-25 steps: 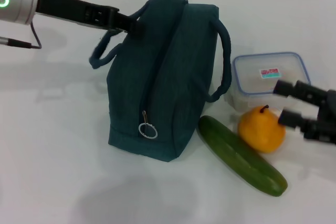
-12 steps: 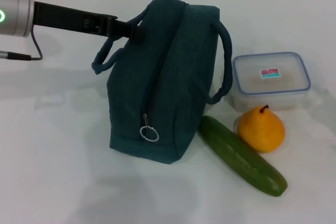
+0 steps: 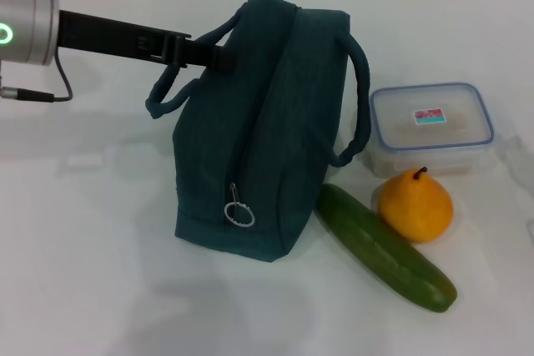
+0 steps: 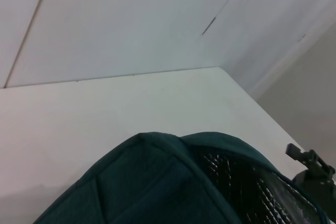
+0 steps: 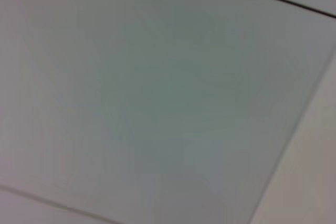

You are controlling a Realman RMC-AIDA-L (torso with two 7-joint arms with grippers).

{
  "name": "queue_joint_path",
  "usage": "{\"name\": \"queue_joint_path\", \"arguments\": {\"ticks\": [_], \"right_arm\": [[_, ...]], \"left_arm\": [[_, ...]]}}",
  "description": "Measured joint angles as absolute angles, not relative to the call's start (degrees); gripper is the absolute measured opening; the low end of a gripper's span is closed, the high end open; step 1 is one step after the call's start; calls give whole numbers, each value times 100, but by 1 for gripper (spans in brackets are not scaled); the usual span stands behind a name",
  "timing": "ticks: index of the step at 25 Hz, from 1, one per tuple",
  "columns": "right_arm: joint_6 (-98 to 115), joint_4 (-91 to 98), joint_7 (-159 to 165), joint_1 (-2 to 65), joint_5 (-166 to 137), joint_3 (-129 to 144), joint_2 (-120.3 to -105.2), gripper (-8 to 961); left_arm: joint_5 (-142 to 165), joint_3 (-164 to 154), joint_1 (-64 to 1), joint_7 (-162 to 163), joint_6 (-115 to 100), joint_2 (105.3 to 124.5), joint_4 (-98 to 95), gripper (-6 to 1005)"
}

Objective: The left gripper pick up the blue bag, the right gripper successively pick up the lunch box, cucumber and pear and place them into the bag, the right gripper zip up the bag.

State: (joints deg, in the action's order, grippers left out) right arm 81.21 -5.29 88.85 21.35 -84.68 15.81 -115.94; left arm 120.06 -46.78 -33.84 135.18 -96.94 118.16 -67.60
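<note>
The left gripper (image 3: 219, 53) sits in the upper left of the head view, at the top of the bag (image 3: 267, 139). Its tip is right at the near handle (image 3: 171, 89), and the fingers look closed on that strap, but the tip is dark, so this is my guess. The bag stands up in the middle of the table (image 3: 92, 248), with its zip pull ring (image 3: 239, 214) low on the front.

A second ago the right gripper was at the right edge, next to the pear (image 3: 415, 204). Now it is gone from the head view, and its own camera shows only a plain pale surface. The left arm has slid a bit to the right, and the bag has hardly moved.

So no food is packed yet. The box (image 3: 431, 127) sits at the right, just behind the pear. The cucumber (image 3: 384, 246) lies on a slant in the lower right, with one end near the bag's bottom corner. The left wrist view looks down at the bag top, where a dark shiny lining shows, so the mouth seems partly open. I think the bag comes first, then the box.
</note>
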Motion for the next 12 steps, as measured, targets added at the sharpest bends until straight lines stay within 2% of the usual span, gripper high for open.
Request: {"name": "queue_joint_path", "arguments": {"ticks": [12], "right_arm": [[7445,-724,9168,2495,-8408,1478,-11606,812]], "left_arm": [[12005,-4711,-3383,13394,-9694,11831,-6748,144]]}}
